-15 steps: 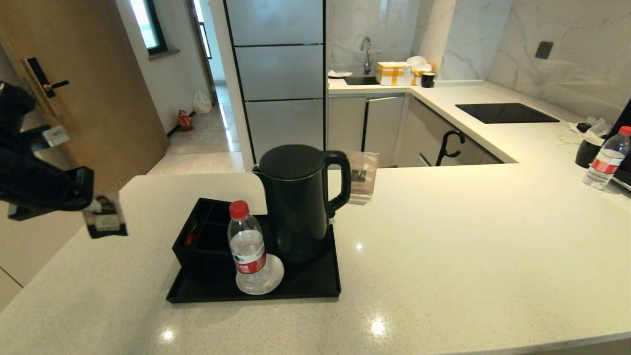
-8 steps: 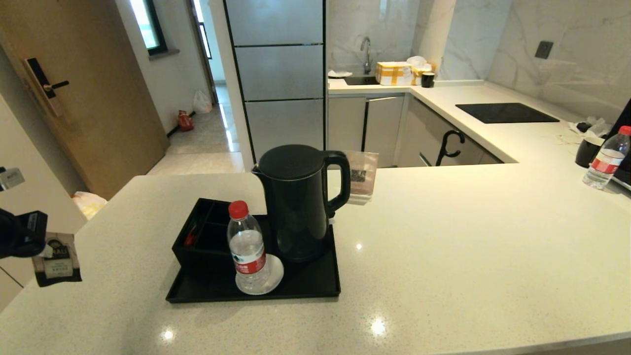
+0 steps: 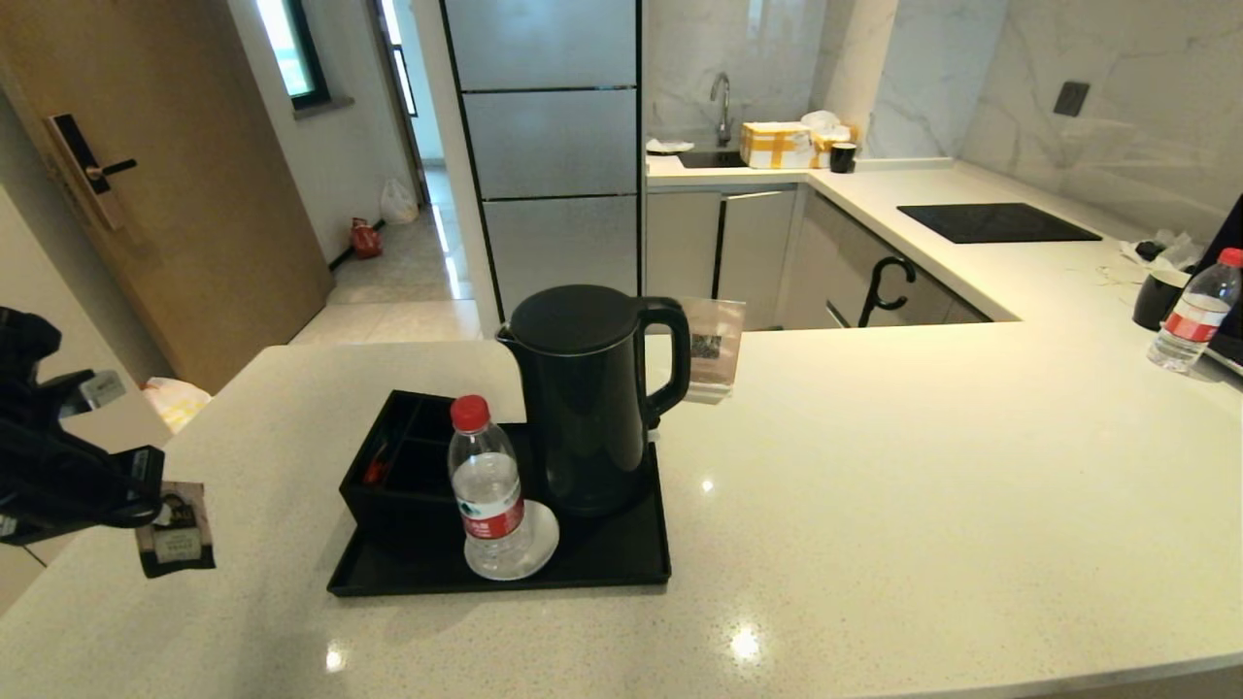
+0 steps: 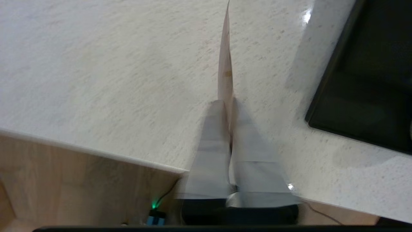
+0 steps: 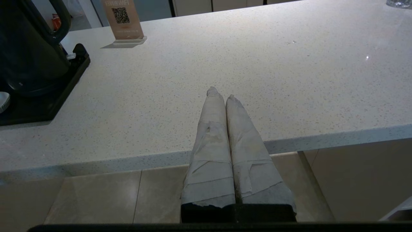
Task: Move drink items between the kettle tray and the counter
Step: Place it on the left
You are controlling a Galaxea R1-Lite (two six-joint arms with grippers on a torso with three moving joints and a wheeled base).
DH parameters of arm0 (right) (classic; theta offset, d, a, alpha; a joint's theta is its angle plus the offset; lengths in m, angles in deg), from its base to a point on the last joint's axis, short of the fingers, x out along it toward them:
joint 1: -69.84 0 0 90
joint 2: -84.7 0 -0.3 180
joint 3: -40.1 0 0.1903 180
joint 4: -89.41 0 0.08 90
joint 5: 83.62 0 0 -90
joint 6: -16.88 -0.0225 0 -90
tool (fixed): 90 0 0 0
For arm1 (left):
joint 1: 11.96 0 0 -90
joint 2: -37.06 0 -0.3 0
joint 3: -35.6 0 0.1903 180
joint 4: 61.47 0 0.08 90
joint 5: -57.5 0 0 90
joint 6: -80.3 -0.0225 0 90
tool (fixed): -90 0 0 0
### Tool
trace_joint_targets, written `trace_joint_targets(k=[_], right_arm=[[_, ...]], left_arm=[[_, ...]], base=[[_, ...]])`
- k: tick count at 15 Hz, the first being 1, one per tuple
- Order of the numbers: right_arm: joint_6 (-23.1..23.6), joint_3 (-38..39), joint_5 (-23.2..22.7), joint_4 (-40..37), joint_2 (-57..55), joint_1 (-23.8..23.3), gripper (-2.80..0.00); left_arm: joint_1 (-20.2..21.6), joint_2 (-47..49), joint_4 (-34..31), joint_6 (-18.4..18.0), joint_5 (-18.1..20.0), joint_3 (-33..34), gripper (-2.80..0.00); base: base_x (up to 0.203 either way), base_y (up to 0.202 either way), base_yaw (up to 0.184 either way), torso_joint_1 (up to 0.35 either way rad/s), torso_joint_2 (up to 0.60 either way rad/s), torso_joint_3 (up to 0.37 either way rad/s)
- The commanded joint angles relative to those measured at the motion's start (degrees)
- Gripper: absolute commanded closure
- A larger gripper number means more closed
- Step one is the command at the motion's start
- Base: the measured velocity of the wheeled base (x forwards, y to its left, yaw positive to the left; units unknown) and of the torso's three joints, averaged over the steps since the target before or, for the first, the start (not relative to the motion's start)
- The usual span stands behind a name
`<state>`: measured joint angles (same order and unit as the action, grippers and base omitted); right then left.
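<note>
The tall black kettle stands on its base at the back of the black tray, beside the divided box. My left gripper hangs over the beige counter's left edge, well left of the tray. It is shut on a flat tea sachet, which hangs below the fingers. In the left wrist view the sachet shows edge-on past the gripper, with the tray corner off to one side. My right gripper is shut and empty at the counter's front edge, with the kettle far off.
A red-capped water bottle stands on a white coaster at the tray's front. A small QR-code sign stands behind the kettle. A second bottle and a black cup sit at the far right.
My left gripper, still holding the sachet, dropped a little, swung out left, and has now come back right over the counter's edge. Nothing else moved.
</note>
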<state>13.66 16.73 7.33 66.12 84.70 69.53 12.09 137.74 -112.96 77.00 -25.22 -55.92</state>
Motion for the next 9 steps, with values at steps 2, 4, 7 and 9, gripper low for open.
trace_joint_targets(k=[2,4,7,9], right_arm=[[0.0,0.0,0.0,0.0,0.0,0.0,0.00],[0.0,0.0,0.0,0.0,-0.1,0.0,0.00],[0.0,0.0,0.0,0.0,-0.1,0.0,0.00],[0.0,0.0,0.0,0.0,-0.1,0.0,0.00]], left_arm=[[-0.8,3.3,1.6,0.1,0.0,-0.1,-2.80],[-1.4,5.1,5.5,0.6,0.3,0.4,-2.80],[-1.7,5.6,5.5,2.9,1.0,0.0,-2.80],[-1.7,5.5,5.5,3.0,1.2,0.0,-2.80]], base=[[0.000,0.000,0.000,0.000,0.00,0.000],[0.000,0.000,0.000,0.000,0.00,0.000],[0.000,0.000,0.000,0.000,0.00,0.000],[0.000,0.000,0.000,0.000,0.00,0.000]])
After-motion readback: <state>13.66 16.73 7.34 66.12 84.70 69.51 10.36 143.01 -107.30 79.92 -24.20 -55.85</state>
